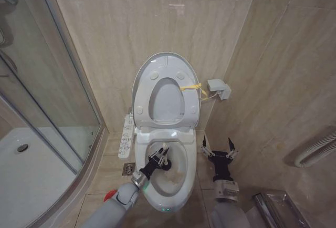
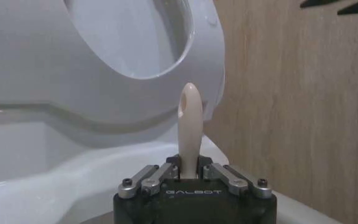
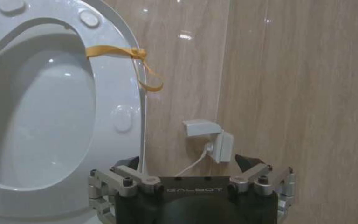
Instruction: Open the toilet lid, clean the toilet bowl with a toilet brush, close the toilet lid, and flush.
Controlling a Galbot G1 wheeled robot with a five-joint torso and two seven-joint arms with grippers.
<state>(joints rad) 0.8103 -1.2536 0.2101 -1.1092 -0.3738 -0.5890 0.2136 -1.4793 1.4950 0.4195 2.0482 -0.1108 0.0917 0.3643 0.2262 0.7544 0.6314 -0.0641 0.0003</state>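
One gripper, the left (image 1: 159, 157), is clamped on the slim white stick-handled toilet brush (image 2: 189, 128) inside the stained white ceramic toilet bowl (image 1: 181, 194), below the raised glossy white oval toilet lid (image 1: 167, 60); the right gripper (image 1: 219, 148) hangs spread beside the bowl's right rim.

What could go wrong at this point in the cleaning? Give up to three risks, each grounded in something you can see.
1. The raised toilet lid and ring seat lean on the wall; a knock could drop them onto the left tool.
2. That tool pinches the slim toilet brush handle low, so it might slip.
3. Scrubbing the toilet bowl could splash the button panel.
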